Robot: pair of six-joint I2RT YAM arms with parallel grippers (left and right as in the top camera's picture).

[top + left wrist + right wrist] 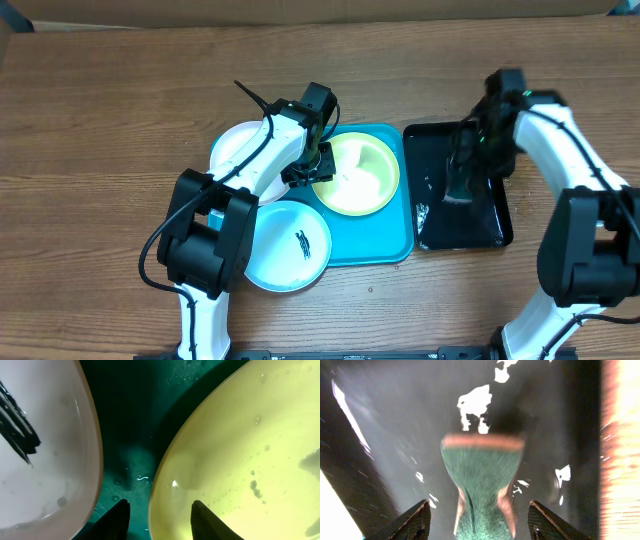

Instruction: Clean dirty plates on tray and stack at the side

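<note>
On the turquoise tray (385,240) lies the yellow-green plate (357,172), wet with droplets (240,450). My left gripper (320,166) hovers open over its left rim. One finger is over the tray (130,435) and the other over the plate's inside; this gripper (160,506) holds nothing. The white plate (238,148) lies to the left, with dark streaks (50,470). At the tray's front left corner rests the light blue plate (285,250), marked with a black smear. My right gripper (466,150) moves, open (479,505), above a green sponge (482,480) without touching it.
A glossy black tray (490,215) lies right of the turquoise one, wet, with the sponge (458,192) on it. Bare wooden table surrounds both trays. My left arm reaches across the white plate and hides part of it.
</note>
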